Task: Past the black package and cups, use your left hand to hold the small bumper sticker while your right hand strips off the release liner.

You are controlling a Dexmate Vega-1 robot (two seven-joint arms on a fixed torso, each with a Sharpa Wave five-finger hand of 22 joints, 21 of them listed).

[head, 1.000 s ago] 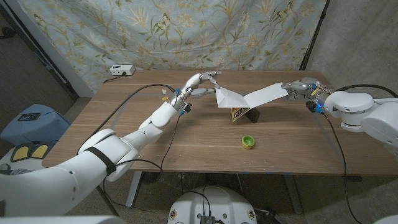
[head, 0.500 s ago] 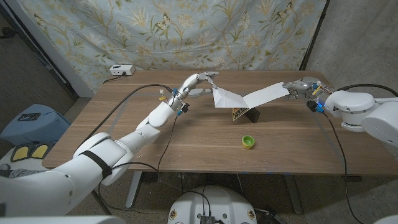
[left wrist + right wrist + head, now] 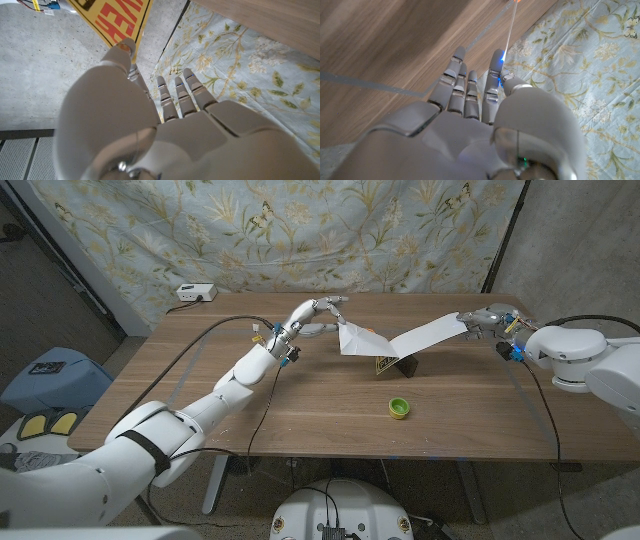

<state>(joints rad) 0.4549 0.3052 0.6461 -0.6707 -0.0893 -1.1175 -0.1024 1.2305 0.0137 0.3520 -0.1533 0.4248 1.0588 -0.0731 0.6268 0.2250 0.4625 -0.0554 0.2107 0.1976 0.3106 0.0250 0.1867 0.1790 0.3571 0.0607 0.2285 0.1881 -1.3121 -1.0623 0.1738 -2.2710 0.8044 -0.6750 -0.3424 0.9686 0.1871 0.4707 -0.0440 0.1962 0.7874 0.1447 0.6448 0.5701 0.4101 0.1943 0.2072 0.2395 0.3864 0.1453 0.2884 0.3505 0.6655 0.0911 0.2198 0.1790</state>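
Sticker [image 3: 357,340] pinched by left hand [image 3: 318,315]; white liner [image 3: 428,333] gripped by right hand [image 3: 487,323], stretched above surface [image 3: 300,405]. Green cap [image 3: 399,407] near front.

The table [image 3: 300,395] is brown wood. The cloth [image 3: 300,230] at the top is pale blue with leaves and butterflies. The sticker [image 3: 112,17] is yellow with red letters. The little cap [image 3: 399,407] is green. Both arms are white.

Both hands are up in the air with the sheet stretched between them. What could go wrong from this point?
The left hand pinches the sticker only at its edge, so a harder pull from the right hand on the liner might slip it free. The sheet sags low over the black package and could snag it or knock it towards the green cap.
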